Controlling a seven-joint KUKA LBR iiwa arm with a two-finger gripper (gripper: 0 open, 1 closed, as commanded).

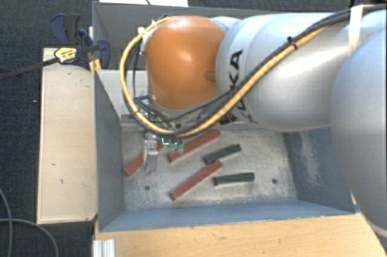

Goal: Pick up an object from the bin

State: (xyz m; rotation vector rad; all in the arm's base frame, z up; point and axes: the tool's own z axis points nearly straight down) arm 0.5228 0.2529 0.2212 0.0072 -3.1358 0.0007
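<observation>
Camera view: pincer [150, 160] beside short red bar [133, 166].

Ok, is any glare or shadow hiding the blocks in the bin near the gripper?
Camera view: soft glare on the orange cover and the silver arm; the arm shades the far side of the bin around the gripper; the red blocks and green blocks on the floor are evenly lit, with faint shadows.

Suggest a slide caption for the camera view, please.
Gripper low in the grey bin beside a short red bar, longer red bars and dark green bars scattered nearby.
</observation>
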